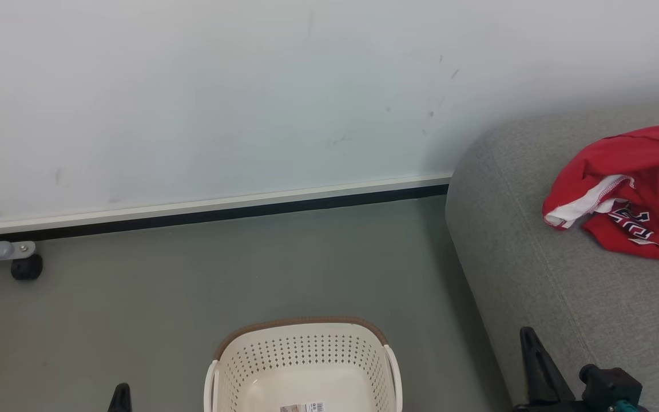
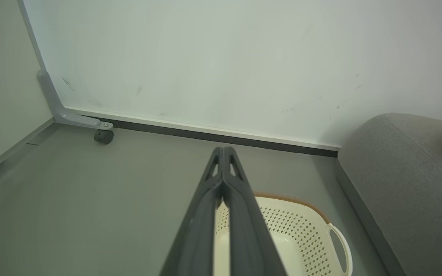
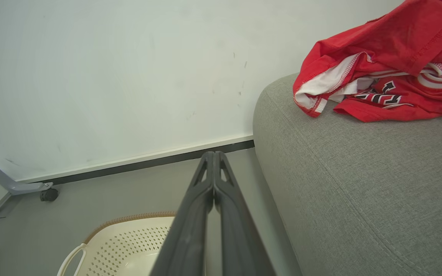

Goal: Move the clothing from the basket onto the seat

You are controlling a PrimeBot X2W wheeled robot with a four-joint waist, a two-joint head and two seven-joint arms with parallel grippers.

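1. Step in hand. The transfer step is being judged as finished, or close to it. The clothing (image 1: 627, 194) is lying in a crumpled red heap on the seat (image 1: 535, 274), at the far right of the scene and well apart from the basket (image 1: 306, 346). The basket is standing on the floor (image 1: 135, 297), near and just left of the seat. Its pale bottom is being shown bare in the head view, with nothing on it apart from a small label. The nearest part of the basket is being cut off by the edge of the view, so that part cannot be checked.

2. Tool state. The left tool (image 2: 224, 153) is being held clenched over the near left of the basket, fingers pressed together and nothing between them. The right tool (image 3: 214, 157) is likewise clenched and carrying nothing, beside the near left edge of the seat, between the basket and the cushion.

3. Next move. A check of the hidden near part of the basket is being called for. If a garment is found there, one tool is to be released, lowered inside the rim clear of the handles, and clenched on a fold of the thin fabric. If nothing is found, no further grasp is being required.
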